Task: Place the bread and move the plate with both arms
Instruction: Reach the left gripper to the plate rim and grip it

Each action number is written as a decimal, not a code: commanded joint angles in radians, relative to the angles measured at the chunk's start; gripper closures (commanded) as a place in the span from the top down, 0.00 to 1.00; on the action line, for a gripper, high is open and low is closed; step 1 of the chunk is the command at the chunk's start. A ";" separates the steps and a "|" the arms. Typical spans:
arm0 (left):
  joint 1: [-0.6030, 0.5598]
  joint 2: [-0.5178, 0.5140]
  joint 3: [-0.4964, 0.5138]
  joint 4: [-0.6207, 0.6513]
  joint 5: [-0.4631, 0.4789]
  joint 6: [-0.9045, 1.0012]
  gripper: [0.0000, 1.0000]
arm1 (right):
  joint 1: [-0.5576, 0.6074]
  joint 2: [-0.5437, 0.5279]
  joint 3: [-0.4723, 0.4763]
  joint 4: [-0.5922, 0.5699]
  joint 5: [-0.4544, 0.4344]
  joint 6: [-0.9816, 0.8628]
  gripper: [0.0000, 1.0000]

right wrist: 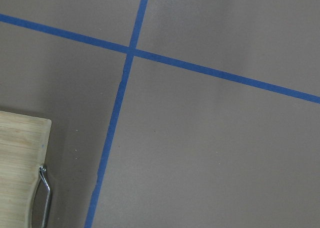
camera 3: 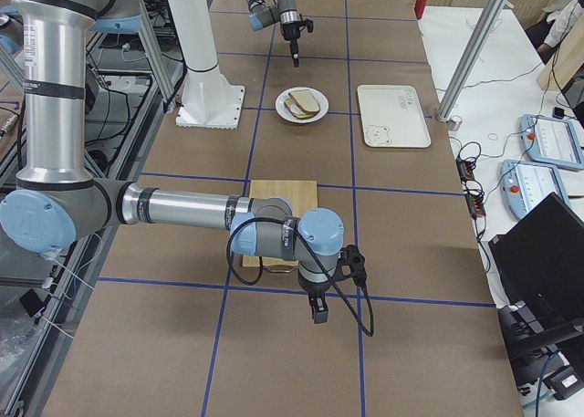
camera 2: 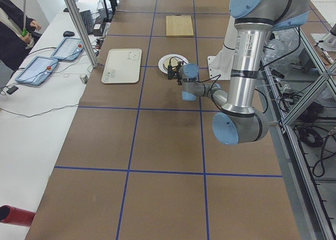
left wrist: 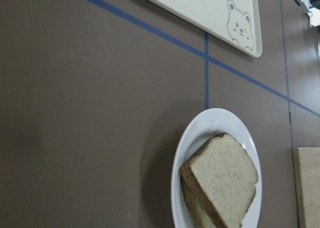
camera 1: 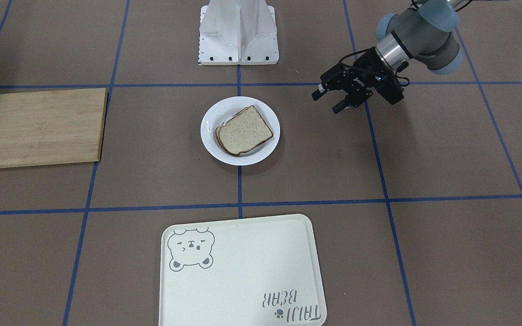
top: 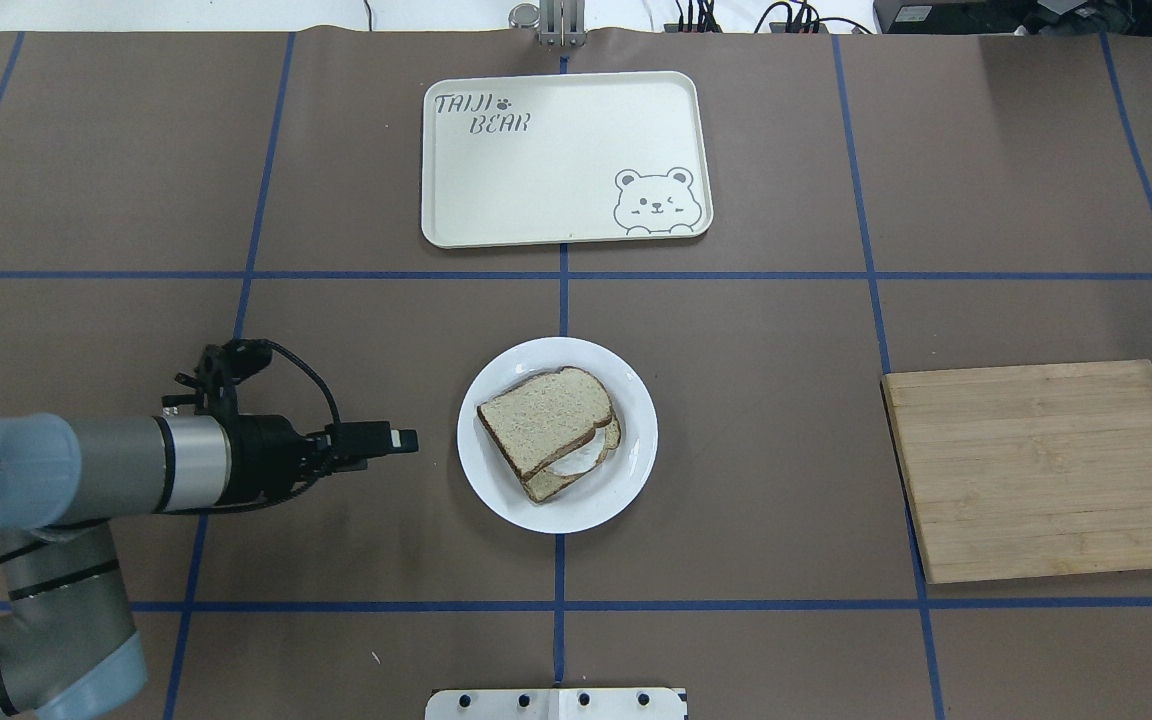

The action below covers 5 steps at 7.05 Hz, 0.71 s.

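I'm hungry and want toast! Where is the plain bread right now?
In the overhead view the bread sits atop another slice on the white plate mid-table, right of the left gripper, with the bear tray beyond it.

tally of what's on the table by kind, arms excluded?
Bread slices: 2, stacked: top slice, lower slice
Plate: 1
Tray: 1
Cutting board: 1
Total: 5
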 commanded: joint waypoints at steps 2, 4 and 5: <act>0.067 -0.115 0.129 -0.103 0.075 -0.104 0.63 | 0.001 0.003 0.000 0.001 0.012 0.002 1.00; 0.067 -0.174 0.198 -0.109 0.075 -0.159 0.61 | 0.001 0.003 0.001 0.001 0.012 0.002 1.00; 0.069 -0.185 0.206 -0.108 0.075 -0.160 0.60 | 0.001 0.004 0.001 0.001 0.012 0.004 1.00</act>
